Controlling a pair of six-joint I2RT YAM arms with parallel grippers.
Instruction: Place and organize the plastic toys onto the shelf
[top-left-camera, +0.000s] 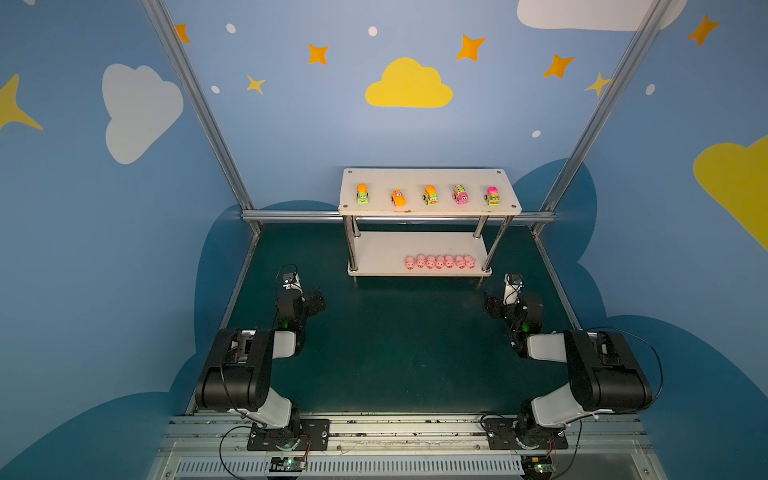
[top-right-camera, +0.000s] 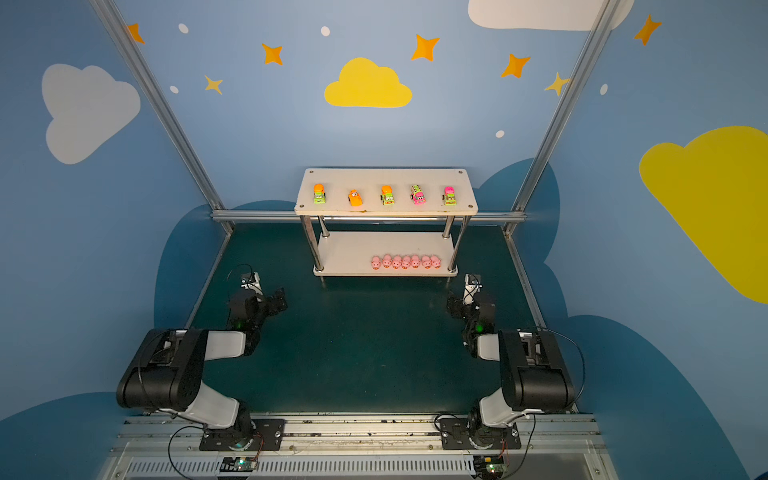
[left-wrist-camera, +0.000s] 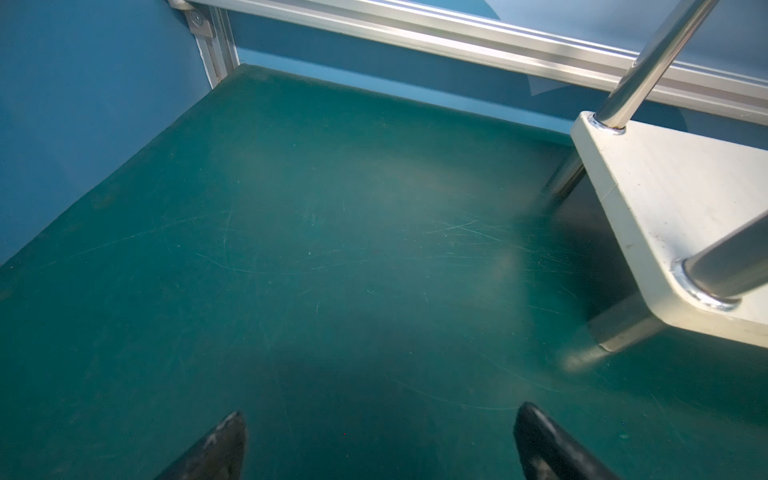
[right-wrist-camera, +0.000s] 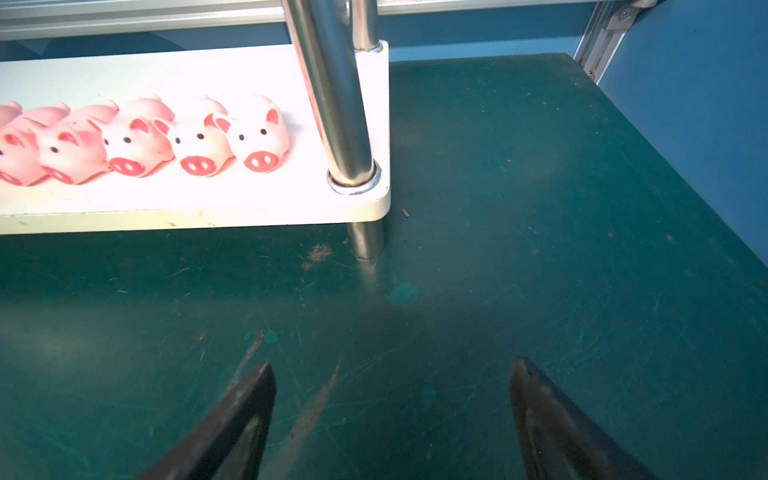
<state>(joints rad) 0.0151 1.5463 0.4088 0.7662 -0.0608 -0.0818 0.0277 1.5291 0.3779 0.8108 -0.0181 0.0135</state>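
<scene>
The white two-tier shelf stands at the back of the green table. Several toy vehicles in orange, lime green and hot pink sit in a row on its top board. Several pink pigs line the front right of its lower board. My left gripper hovers open and empty over bare mat, left of the shelf. My right gripper is open and empty near the shelf's front right post.
Aluminium frame rails run along the table's back edge, with slanted posts at both back corners. Blue painted walls close in three sides. The green mat lies between the arms.
</scene>
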